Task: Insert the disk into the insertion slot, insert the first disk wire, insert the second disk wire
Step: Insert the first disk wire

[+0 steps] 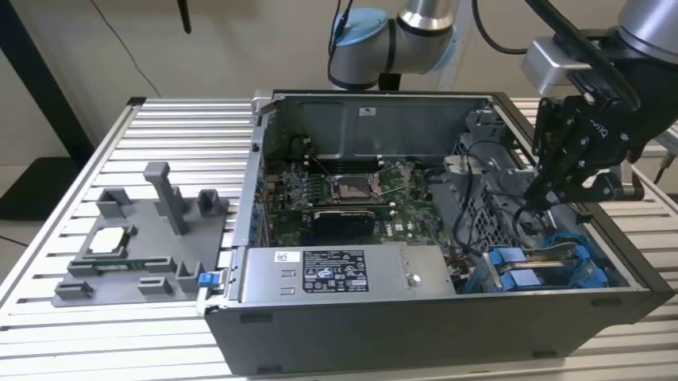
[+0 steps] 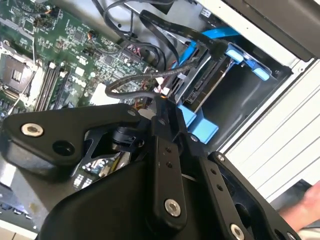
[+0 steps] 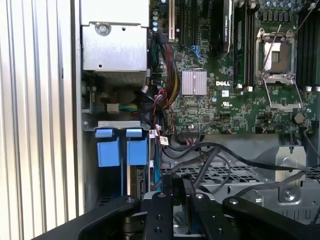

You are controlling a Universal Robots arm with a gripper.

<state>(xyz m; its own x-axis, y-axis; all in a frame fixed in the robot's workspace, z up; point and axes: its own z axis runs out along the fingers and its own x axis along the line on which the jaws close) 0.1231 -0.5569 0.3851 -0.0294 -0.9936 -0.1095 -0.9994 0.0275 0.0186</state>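
Note:
The disk (image 1: 545, 254) sits in the insertion slot (image 3: 117, 123) at the exterior view's right end of the open PC case, held in its bright blue carrier (image 3: 122, 150). In the second wrist view the disk's (image 2: 202, 87) end faces my gripper (image 2: 161, 105), with a blue cable running along the slot. The gripper (image 1: 533, 200) hovers just above the drive cage, its fingers pressed together on a black disk wire (image 2: 132, 86) that loops off toward the motherboard. In the first wrist view the gripper (image 3: 176, 182) is beside the disk's edge (image 3: 139, 180), amid several black cables.
The grey power-supply box (image 1: 339, 274) lies along the case front, and the motherboard with its CPU socket (image 1: 350, 186) is behind it. A grey fixture (image 1: 138, 246) holding a chip stands at the exterior view's left. A hand (image 2: 305, 205) shows outside the case.

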